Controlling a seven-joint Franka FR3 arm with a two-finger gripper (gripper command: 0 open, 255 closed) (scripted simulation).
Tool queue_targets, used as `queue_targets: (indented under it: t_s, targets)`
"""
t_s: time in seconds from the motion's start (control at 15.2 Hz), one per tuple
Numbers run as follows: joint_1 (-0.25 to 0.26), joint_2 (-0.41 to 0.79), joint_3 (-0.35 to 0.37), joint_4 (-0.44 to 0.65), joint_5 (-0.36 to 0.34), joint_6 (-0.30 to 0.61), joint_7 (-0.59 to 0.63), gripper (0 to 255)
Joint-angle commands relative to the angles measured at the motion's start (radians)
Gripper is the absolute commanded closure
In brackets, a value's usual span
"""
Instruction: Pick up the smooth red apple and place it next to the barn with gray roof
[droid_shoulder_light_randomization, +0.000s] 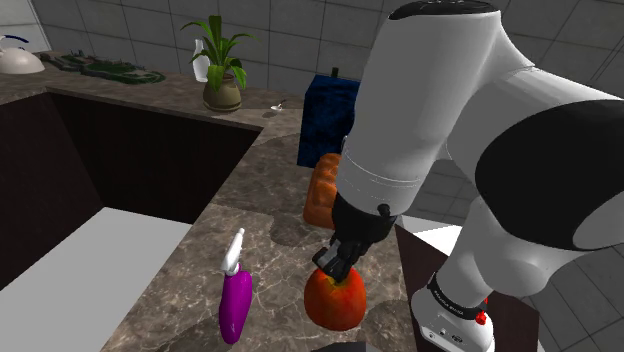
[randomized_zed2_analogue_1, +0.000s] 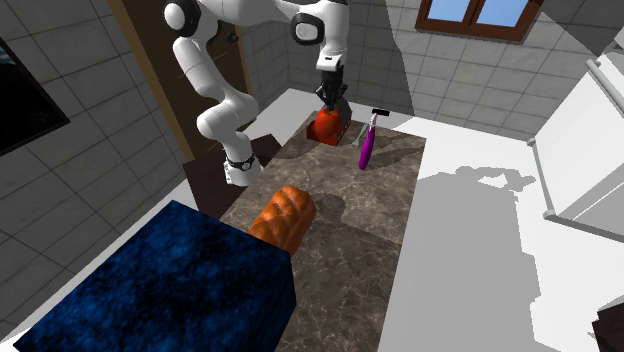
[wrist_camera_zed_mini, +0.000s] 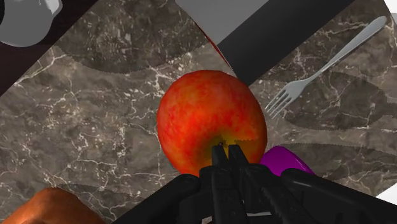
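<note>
Marble counter (droid_shoulder_light_randomization: 262, 190): red apple (droid_shoulder_light_randomization: 335, 298) sits just beside barn (wrist_camera_zed_mini: 222, 16). My gripper (droid_shoulder_light_randomization: 333, 262) on apple's top, fingers pressed together, clasping nothing I can see. Should open wide, straddle apple before closing.

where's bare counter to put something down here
Free: the marble counter stretch between the orange bread loaf and the purple spray bottle. Crowded: around the red-orange apple, hemmed by the bottle, a silver fork and the grey-roofed barn.
</note>
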Motion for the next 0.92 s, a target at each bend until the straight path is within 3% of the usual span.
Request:
queue_targets:
  t_s: [0.0,0.86]
  targets:
    - [0.003,0.001,0.010,-0.025,0.007,0.027,0.001,255]
    - [0.009,0.035,0.073,-0.170,0.045,0.208,-0.001,255]
